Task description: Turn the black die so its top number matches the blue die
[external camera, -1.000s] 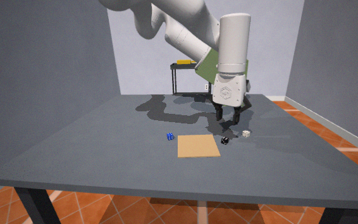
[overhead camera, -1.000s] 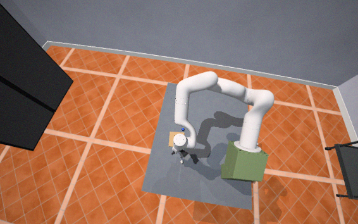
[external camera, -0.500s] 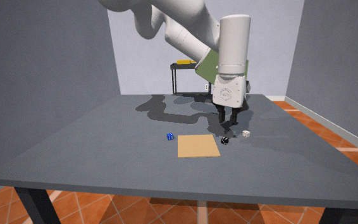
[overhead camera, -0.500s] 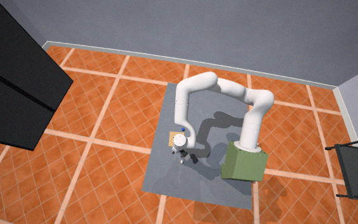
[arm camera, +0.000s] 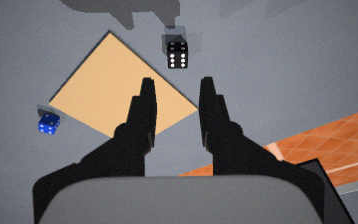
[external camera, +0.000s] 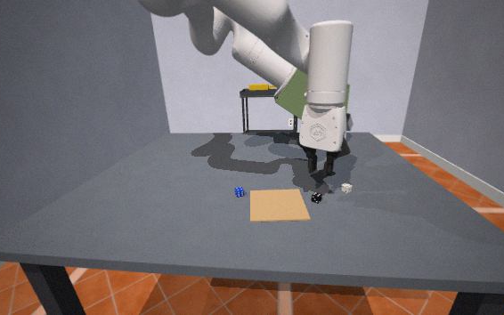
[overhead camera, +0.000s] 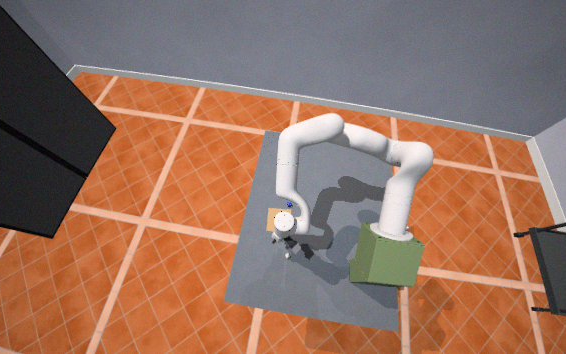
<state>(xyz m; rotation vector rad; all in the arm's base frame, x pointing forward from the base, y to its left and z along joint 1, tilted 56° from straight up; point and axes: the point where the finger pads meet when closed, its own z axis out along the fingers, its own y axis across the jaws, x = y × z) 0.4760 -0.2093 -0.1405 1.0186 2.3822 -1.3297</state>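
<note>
The black die lies on the grey table just off the right edge of the tan mat. In the wrist view the black die shows six white pips on top and sits beside the mat's edge. The blue die lies on the table off the mat's far left corner; it also shows in the wrist view. My gripper hangs above the table, a little behind the black die, pointing down. Its fingers stand partly closed with a clear gap and nothing between them.
A white die lies on the table to the right of the black die. The arm's green base stands on the table's far side. A dark side stand is behind the table, and a black cabinet stands on the floor.
</note>
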